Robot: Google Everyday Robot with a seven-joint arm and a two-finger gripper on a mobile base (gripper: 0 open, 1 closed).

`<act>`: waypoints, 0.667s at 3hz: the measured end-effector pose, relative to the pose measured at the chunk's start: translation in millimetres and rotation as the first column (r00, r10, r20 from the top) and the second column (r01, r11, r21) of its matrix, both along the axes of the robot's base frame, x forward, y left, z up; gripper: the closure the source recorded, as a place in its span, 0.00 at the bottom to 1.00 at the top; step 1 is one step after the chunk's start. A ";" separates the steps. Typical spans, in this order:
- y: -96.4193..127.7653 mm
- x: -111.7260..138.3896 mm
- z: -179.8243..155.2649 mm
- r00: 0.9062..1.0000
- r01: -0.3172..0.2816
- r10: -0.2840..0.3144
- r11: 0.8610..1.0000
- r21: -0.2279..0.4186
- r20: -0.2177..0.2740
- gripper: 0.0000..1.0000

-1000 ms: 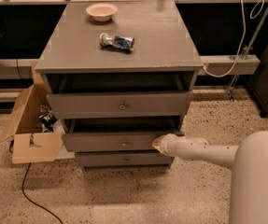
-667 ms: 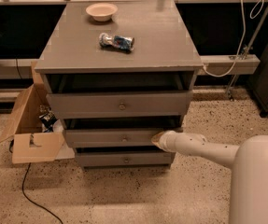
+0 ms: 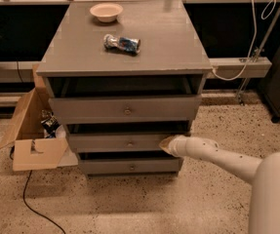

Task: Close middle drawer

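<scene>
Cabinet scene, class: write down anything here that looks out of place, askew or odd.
The top drawer stands pulled out, a dark gap behind its front. The middle drawer also juts out slightly, the pincer at its front's right end. A can lies on its side on the cabinet top.

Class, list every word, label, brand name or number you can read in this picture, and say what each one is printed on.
Nothing here can be read as text.
Blue-and-silver wrapper on the cabinet top: has printing, but it is too blurred to read.
Cardboard box: no legible marking.
Gripper, at the right end of the middle drawer front: no label visible.
</scene>
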State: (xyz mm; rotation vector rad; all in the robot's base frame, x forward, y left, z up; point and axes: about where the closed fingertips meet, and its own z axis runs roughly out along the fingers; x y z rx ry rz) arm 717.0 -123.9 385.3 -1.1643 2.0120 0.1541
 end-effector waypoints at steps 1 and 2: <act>-4.2 -38.2 14.8 0.996 -0.082 0.082 0.997 0.000 -0.018 1.00; -14.8 -107.1 19.3 0.980 -0.177 0.178 0.984 0.019 -0.092 1.00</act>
